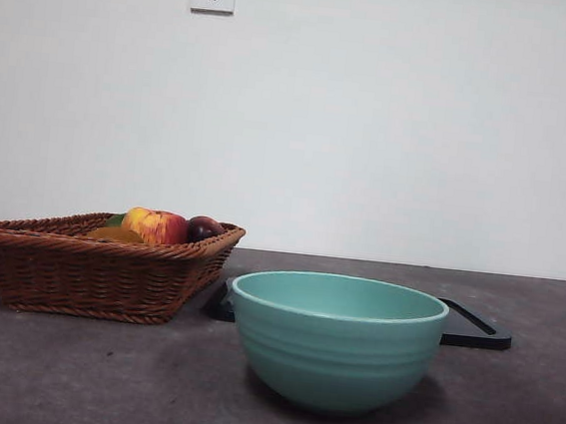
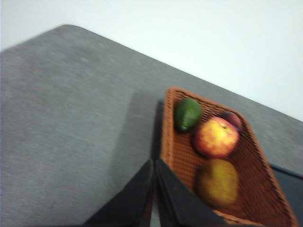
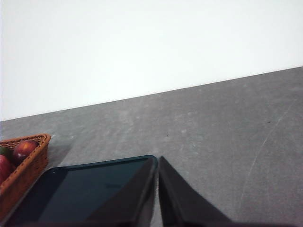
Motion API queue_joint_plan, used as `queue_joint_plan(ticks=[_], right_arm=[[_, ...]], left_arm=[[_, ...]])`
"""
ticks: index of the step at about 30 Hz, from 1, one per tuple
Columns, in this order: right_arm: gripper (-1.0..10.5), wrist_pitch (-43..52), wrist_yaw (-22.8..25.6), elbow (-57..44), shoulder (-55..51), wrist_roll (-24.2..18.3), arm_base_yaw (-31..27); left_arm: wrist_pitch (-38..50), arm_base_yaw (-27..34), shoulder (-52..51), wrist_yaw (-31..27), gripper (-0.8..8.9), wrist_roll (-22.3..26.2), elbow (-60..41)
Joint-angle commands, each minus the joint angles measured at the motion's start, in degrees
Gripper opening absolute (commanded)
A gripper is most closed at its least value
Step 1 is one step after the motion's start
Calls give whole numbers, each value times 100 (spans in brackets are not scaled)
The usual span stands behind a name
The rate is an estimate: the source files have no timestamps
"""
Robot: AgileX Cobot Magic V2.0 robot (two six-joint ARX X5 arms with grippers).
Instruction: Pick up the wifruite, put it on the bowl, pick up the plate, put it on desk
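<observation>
Four fruits, the blurred dark one least sure, lie in the basket point(image 2: 222, 161) beside the empty bowl point(image 1: 335, 337) on the desk point(image 1: 67, 372); left gripper point(image 2: 155, 163) hangs short of the basket, jaws pressed together, right gripper point(image 3: 158, 161) likewise short of the tray point(image 3: 80, 189).

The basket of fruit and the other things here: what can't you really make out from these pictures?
- Wicker basket, front view: its near wall hides most of the fruit; only tops show.
- Same fruit, left wrist view: blurred; the green fruit can't be named for sure.
- Black tray, front view: the bowl covers its middle.
- Bowl's inside: below the rim, unseen.
- Tray, right wrist view: cut off by the bottom edge.
</observation>
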Motion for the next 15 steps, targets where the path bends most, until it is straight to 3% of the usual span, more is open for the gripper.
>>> queue_joint_plan(ticks=[1,15], right_arm=[[5,-212,-79,455,291,66,20],[5,-2699,-1818,3259,2634,-732,20]], left_arm=[[-42,2,260,245,11,87,428],[-1950,-127,2282,1742,11,1405,2802]])
